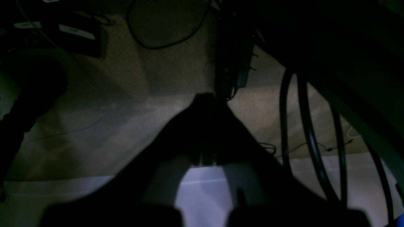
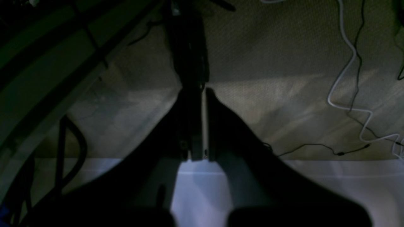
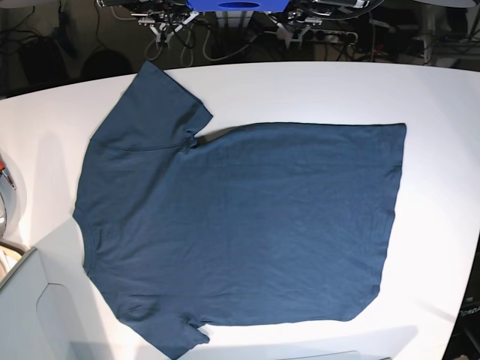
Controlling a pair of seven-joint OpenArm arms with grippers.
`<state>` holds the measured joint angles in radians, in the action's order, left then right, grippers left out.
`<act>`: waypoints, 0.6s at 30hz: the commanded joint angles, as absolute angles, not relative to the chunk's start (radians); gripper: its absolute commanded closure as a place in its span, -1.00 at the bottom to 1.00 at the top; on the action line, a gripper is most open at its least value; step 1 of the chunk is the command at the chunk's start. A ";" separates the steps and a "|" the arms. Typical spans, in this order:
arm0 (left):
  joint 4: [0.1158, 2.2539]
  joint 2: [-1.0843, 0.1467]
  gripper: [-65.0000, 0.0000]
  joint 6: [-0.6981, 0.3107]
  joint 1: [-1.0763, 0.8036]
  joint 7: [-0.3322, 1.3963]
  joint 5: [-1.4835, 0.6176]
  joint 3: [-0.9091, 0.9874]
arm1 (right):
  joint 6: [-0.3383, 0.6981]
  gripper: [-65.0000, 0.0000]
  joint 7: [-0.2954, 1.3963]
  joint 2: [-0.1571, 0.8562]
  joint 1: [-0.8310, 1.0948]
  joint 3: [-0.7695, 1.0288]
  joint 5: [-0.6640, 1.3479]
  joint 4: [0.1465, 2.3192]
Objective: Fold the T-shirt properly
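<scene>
The dark navy T-shirt [image 3: 240, 225] lies spread flat on the white table [image 3: 442, 97]. Its neck is at the left, its hem at the right, and one sleeve points to the far left corner and the other to the near edge. No gripper touches it. My left gripper [image 1: 205, 99] is shut and empty, hanging past the table's far edge over the carpet. My right gripper [image 2: 203, 93] is shut too, with only a thin slit between its fingers, and it is empty over the carpet. Both arms sit folded at the table's far edge, the left one [image 3: 300, 22] and the right one [image 3: 161, 24].
A blue base [image 3: 240, 4] stands between the arms at the far edge. A grey box [image 3: 30, 307] sits at the near left corner. Black cables [image 1: 164, 44], black hoses [image 1: 311, 132] and a white cable [image 2: 347, 63] lie on the floor below.
</scene>
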<state>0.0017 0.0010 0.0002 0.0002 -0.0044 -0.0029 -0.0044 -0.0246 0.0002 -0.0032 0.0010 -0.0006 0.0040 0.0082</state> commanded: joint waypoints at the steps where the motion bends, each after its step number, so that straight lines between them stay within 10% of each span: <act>1: 0.000 0.005 1.00 0.007 0.002 -0.007 -0.001 -0.005 | 0.002 1.00 0.001 -0.005 0.005 0.001 0.002 0.007; 18: 0.000 -0.018 1.00 0.007 -0.015 -0.008 -0.004 -0.002 | 0.002 1.00 0.001 -0.005 0.007 -0.001 0.002 0.007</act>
<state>0.0006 -0.0189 0.0048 -0.0086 -0.0048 -0.0032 -0.0036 -0.0235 0.0002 -0.0032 0.0036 -0.0006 0.0040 0.0082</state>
